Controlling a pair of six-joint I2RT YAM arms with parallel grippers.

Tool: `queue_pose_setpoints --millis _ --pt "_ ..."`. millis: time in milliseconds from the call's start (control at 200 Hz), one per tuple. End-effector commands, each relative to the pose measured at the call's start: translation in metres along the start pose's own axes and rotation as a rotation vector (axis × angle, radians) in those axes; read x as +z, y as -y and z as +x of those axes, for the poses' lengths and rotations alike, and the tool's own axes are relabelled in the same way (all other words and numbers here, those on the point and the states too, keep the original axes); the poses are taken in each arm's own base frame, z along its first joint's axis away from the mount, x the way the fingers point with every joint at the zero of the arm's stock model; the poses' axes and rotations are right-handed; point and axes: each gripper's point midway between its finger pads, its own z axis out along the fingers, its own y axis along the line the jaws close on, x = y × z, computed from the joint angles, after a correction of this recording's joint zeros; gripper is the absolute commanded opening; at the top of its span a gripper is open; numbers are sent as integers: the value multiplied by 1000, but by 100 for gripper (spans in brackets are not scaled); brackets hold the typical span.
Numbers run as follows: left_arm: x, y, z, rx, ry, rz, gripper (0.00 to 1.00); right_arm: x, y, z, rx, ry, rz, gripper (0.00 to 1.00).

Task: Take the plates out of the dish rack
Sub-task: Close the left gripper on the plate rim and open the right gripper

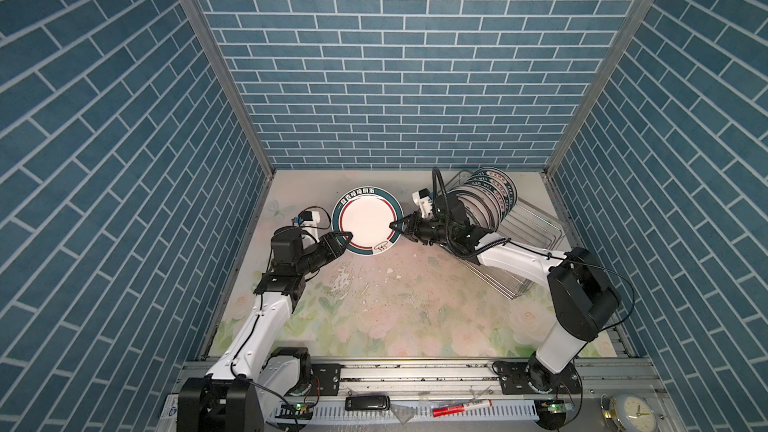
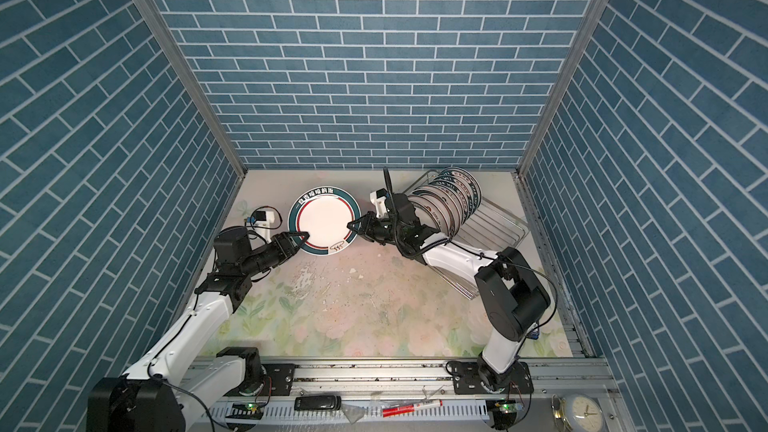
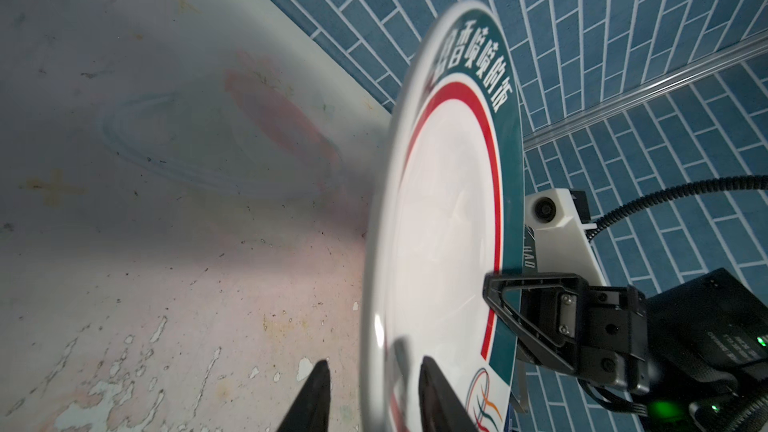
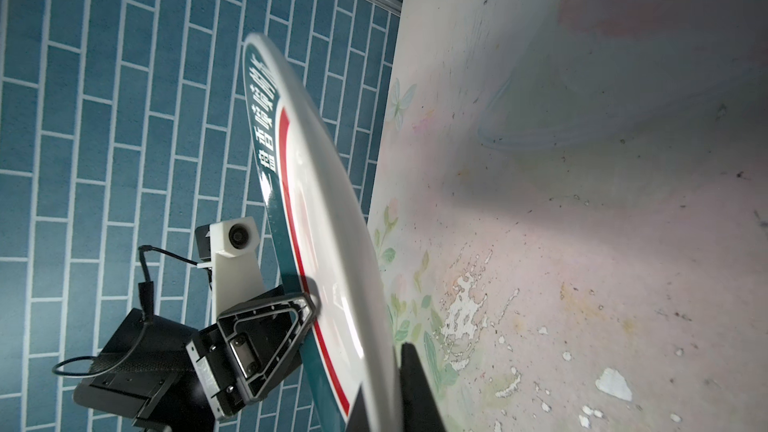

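Note:
A white plate (image 1: 368, 222) (image 2: 324, 222) with a dark green lettered rim and a red ring hangs level above the table, left of the dish rack (image 1: 536, 234) (image 2: 498, 230). My right gripper (image 1: 394, 226) (image 4: 384, 367) is shut on its right rim. My left gripper (image 1: 349, 238) (image 3: 374, 363) straddles the opposite rim. One finger lies over the plate's face, the other stands apart under the edge, so its jaws are open. Several more plates (image 1: 486, 201) (image 2: 449, 197) stand on edge in the rack's far end, partly hidden by my right arm.
Blue brick walls close in the table at the back and both sides. The flowered tabletop (image 1: 395, 292) is worn and flaking in the middle. On the front rail lie a black device (image 1: 368, 403), a red marker (image 1: 461, 409) and a clock (image 1: 636, 413).

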Motion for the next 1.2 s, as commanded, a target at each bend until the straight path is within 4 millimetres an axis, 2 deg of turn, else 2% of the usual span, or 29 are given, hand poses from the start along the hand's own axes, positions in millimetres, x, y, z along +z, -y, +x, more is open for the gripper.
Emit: queue_pose_setpoints --millis 0,145,230,340,450,515,685,795,945,1195 --pt "1 4 -2 19 -9 11 34 2 -12 2 -32 4 -53 0" --pt "2 3 -3 8 -5 4 29 4 -14 8 -47 -9 -55 0" --pt "3 1 -2 3 -13 -2 19 4 -15 13 -60 -21 -44 0" --pt "3 1 -1 -1 -18 -4 17 6 -16 19 -82 -41 -26 4" --pt "2 1 -1 -6 -24 -8 8 9 -14 22 -93 -53 -13 7" --pt "2 0 1 -14 -33 -16 4 11 -13 23 -97 -57 -7 13" --pt "-1 0 2 -16 -41 -32 0 10 -15 21 -129 -52 2 32" --pt "-4 -6 1 -18 -41 -81 0 6 -18 20 -144 -46 1 35" --pt "-6 -11 2 -13 -52 -118 0 -2 -21 18 -172 -37 18 52" --pt "-17 -11 -8 -15 -24 -139 0 -21 -7 21 -234 -31 122 57"
